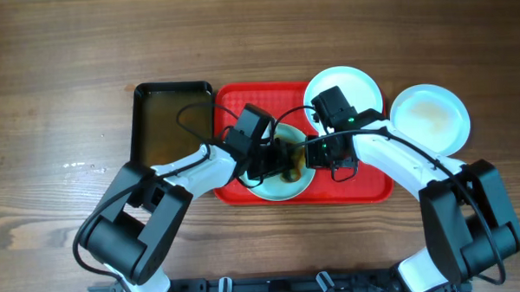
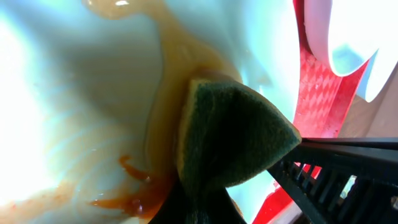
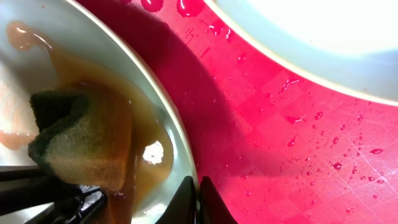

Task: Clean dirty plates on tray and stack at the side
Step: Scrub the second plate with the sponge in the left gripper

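Note:
A plate (image 1: 283,190) with brown-orange sauce lies at the front middle of the red tray (image 1: 365,187). My left gripper (image 1: 276,158) is shut on a green-and-yellow sponge (image 2: 230,130) pressed into the sauce on this plate (image 2: 62,93). My right gripper (image 3: 199,200) is shut on the plate's right rim (image 3: 180,134), at the tray floor (image 3: 280,124). The sponge (image 3: 81,137) sits in a brown puddle. A second plate (image 1: 359,83) lies on the tray's back right corner. A third plate (image 1: 430,118), with a faint smear, lies on the table right of the tray.
A black rectangular basin (image 1: 168,123) holding brownish liquid stands against the tray's left side. Water drops dot the tray floor. The two arms meet closely over the front plate. Wooden table lies all around.

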`<state>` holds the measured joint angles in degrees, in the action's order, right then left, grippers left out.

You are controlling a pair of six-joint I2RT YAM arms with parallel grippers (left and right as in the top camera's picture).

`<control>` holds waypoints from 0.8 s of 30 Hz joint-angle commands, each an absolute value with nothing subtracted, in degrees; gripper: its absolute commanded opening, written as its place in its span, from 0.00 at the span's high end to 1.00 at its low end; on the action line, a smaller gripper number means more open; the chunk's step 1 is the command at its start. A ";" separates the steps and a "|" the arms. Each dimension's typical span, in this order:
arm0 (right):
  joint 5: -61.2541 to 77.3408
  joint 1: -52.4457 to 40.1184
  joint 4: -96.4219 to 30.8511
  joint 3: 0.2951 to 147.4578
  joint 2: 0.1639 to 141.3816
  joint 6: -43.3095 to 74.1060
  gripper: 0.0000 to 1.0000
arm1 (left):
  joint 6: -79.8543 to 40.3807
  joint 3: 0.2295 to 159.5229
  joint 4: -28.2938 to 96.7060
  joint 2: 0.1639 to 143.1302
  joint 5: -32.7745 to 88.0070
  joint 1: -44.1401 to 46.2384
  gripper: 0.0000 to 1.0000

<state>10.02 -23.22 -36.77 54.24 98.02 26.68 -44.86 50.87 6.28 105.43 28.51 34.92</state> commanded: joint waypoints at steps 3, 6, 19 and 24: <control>8.99 -23.40 -36.73 53.82 97.41 25.54 0.96 | -35.55 50.68 8.51 104.40 22.26 31.64 0.96; 8.99 -23.40 -36.75 53.82 97.41 25.61 0.96 | -31.62 50.68 12.21 101.89 17.89 30.50 0.96; 8.99 -23.40 -36.03 53.82 97.41 25.50 0.80 | -23.44 50.68 20.25 87.00 13.32 21.89 0.96; 8.99 -23.40 -36.05 53.82 97.41 25.50 0.80 | -18.15 50.68 24.27 86.98 5.28 13.37 0.96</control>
